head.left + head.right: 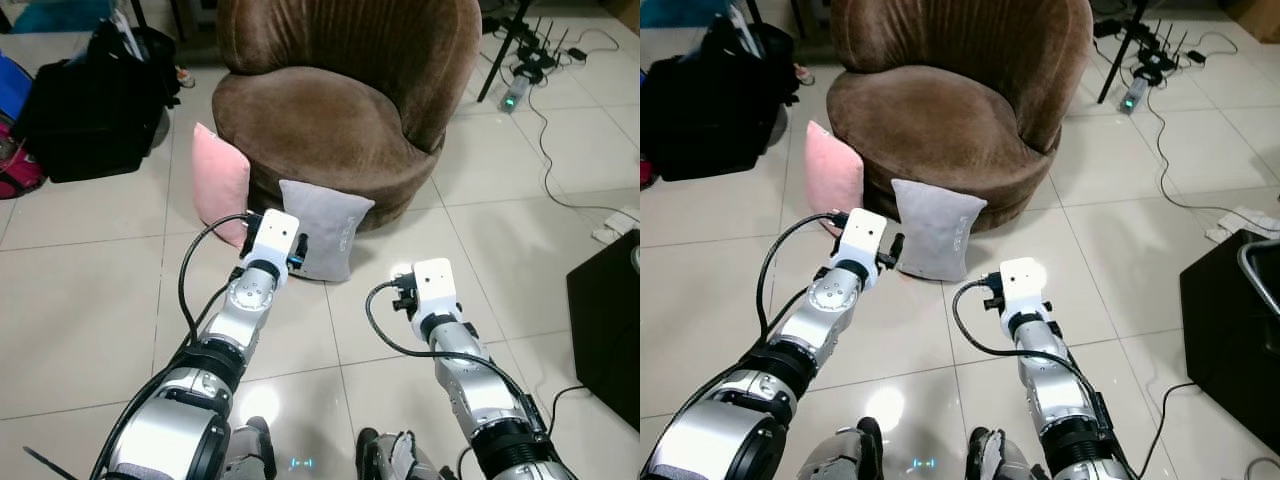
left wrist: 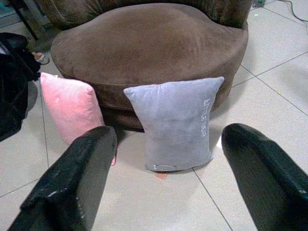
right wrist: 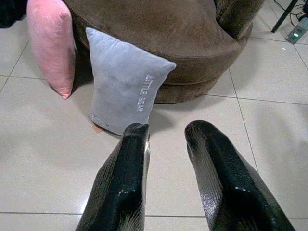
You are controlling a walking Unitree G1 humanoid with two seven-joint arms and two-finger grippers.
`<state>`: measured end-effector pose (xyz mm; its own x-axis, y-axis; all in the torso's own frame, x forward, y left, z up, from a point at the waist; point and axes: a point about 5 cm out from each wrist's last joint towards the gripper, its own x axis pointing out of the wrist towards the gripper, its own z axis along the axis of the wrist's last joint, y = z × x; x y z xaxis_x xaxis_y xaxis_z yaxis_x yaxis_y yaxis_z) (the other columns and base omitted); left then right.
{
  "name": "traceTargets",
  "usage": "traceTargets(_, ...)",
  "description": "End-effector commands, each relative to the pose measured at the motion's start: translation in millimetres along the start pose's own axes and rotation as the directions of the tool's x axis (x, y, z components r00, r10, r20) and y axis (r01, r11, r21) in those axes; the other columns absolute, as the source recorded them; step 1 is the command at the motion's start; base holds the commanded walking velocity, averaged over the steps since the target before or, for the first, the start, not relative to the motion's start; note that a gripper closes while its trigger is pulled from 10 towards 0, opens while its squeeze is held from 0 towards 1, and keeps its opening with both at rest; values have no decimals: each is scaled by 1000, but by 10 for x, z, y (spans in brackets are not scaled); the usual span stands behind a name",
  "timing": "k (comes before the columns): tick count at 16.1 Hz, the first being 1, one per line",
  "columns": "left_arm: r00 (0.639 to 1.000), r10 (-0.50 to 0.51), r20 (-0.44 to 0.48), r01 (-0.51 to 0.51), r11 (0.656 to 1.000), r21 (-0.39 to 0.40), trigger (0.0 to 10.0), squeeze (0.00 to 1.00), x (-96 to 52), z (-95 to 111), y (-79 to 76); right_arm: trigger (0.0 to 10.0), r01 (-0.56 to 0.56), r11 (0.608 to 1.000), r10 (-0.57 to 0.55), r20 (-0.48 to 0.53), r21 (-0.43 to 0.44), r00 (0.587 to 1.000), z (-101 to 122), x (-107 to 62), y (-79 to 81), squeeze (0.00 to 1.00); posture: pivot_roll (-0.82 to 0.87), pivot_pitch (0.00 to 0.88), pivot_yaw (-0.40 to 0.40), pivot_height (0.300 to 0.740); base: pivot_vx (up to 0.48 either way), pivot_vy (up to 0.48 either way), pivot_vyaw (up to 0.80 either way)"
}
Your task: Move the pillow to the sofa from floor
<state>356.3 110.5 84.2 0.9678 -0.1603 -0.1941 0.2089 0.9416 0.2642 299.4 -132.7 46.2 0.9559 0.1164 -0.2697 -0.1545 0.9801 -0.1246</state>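
The sofa [image 1: 330, 110] is plain dark brown, with faint ribbing on its back. A grey pillow [image 1: 328, 228] bears pale lettering down one edge, and the pink pillow [image 1: 220, 182] is plain. The floor [image 1: 90, 290] is glossy cream tile with thin grey grout lines; a black bag [image 1: 90, 110] sits on it.

Glossy pale floor tiles [image 1: 90, 300] are seen everywhere. Black bags [image 1: 95, 105] are piled on the left, and cables [image 1: 560, 170] are strewn right, near a black box [image 1: 610, 320].
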Motion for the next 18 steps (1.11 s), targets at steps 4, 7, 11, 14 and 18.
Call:
traceTargets(4,1000,9,-10,-9,1000,3,10000,1000,9,6,-9,10000,10,1000,-10,-13,-5,1000,-14,-8,-45,0,-188,175,-34,740,0,0,0)
traceTargets(7,999,20,-35,-22,998,-50,10000,1000,1,-46,66,10000,70,998,-70,13,3,997,55,-5,-240,0,-164,142,-51,740,0,0,0)
traceTargets(11,998,60,11,-59,997,-59,10000,1000,35,74,281,10000,116,991,-124,113,73,986,196,-37,-453,0,-122,80,-40,740,0,0,0)
traceTargets(14,997,45,68,-43,999,-28,10000,1000,82,244,318,10000,109,989,-125,181,97,975,349,2,-435,0,-117,69,-23,740,0,0,0)
traceTargets(18,997,27,68,-24,999,-44,10000,1000,62,210,305,10000,60,994,-74,164,89,984,271,-76,-404,0,-119,71,-20,740,0,0,0)
